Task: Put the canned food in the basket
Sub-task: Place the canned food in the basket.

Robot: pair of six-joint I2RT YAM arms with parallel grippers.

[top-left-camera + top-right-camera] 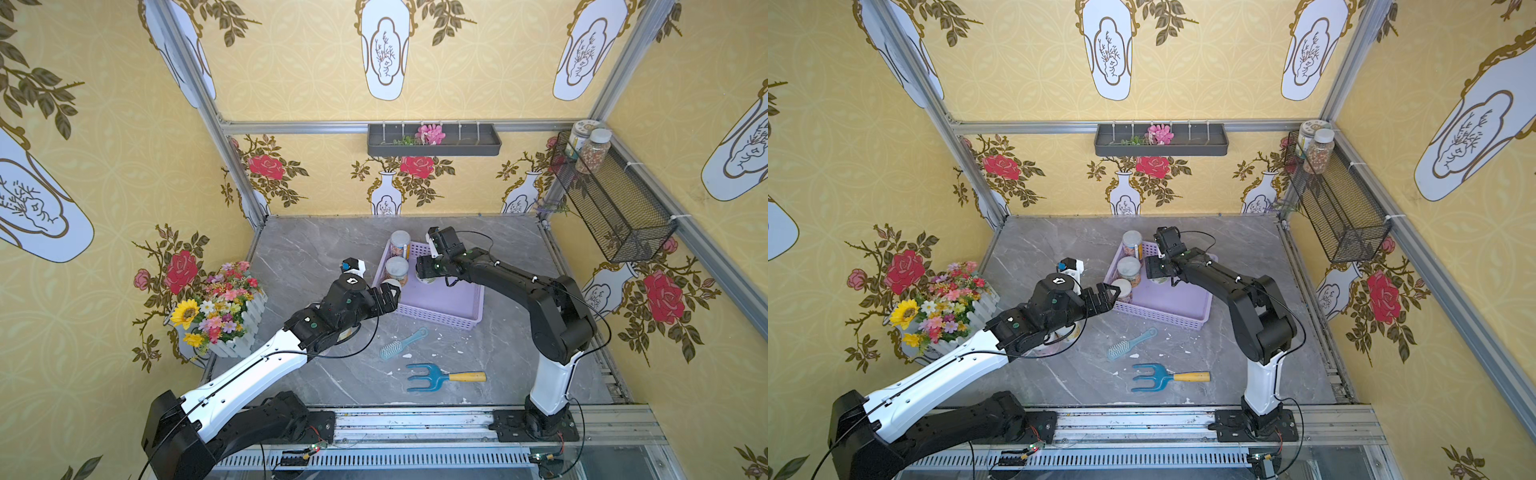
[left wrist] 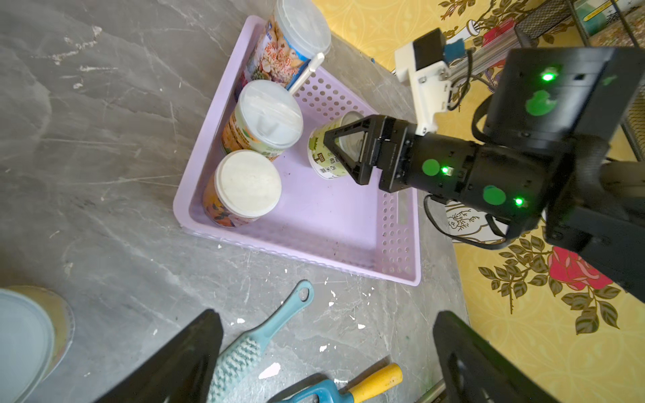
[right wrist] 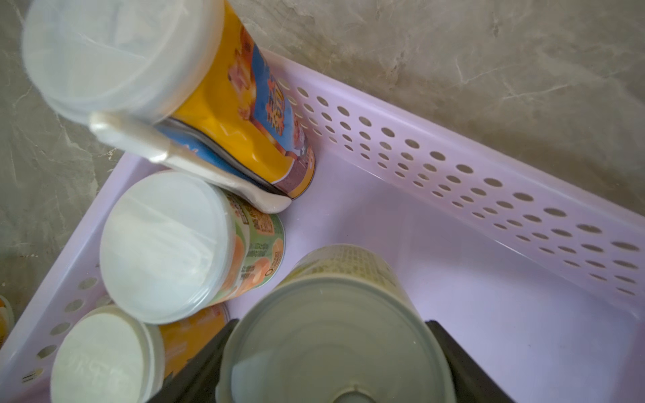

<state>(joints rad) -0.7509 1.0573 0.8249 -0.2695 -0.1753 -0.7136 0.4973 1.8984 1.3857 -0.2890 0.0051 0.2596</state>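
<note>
Two right fingers (image 3: 195, 366) are clamped on the sides of the held can (image 3: 331, 345), which sits slightly tipped inside the lilac basket (image 2: 296, 260), just beside the middle can (image 2: 265, 115); whether its base touches the basket floor I cannot tell. Released while tilted or off the floor, it could, I judge, topple and roll, or knock the middle can against the tall can (image 2: 282, 49) and the near can (image 2: 247, 183) lined along the left wall. Spreading fingers have little room on that side and might shove a neighbour. The left fingers (image 2: 181, 363) stand wide apart, holding nothing, by the basket's near left corner, so the two wrists are close enough to clash if both move at once. What looks like one loose can (image 2: 24, 335) stands on the surface under the left arm, where a low sweep of the forearm could knock it over. Behind the right fingers the wrist angles down into the basket, the forearm runs back over the basket's right side to a raised elbow, and the upper arm drops to its base at the front right. The left arm reaches long and low from the front left, its wrist about level
</note>
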